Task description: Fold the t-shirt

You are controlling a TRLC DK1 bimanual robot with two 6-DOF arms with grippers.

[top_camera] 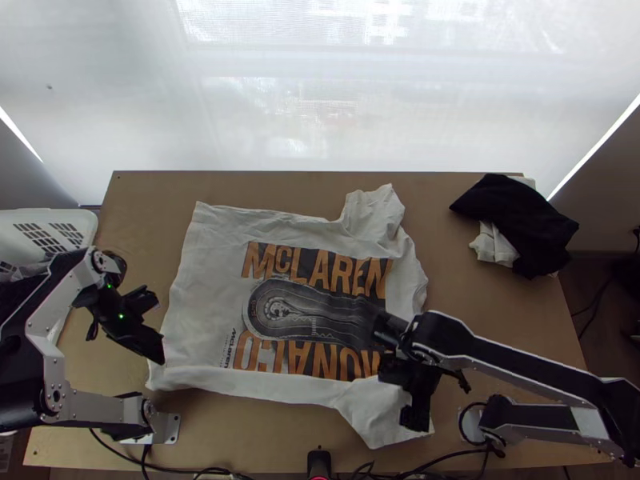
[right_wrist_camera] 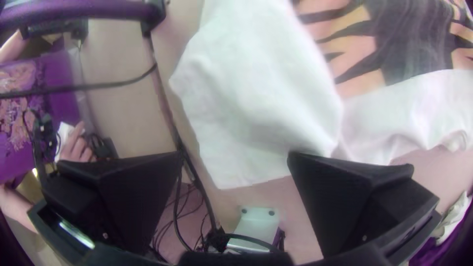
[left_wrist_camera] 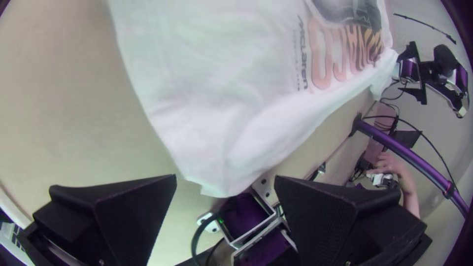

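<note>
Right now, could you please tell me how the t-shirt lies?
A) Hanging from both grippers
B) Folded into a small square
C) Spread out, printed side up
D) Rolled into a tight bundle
C: the t-shirt lies spread out on the table, somewhat creased, with its large print facing up.

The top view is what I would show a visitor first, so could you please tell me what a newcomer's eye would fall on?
Probably the white T-shirt spread across the table, with its bold orange lettering. Next, the open black grippers: the left by its left edge, the right over the near sleeve. Then the black cloth, bunched at the far right.
</note>
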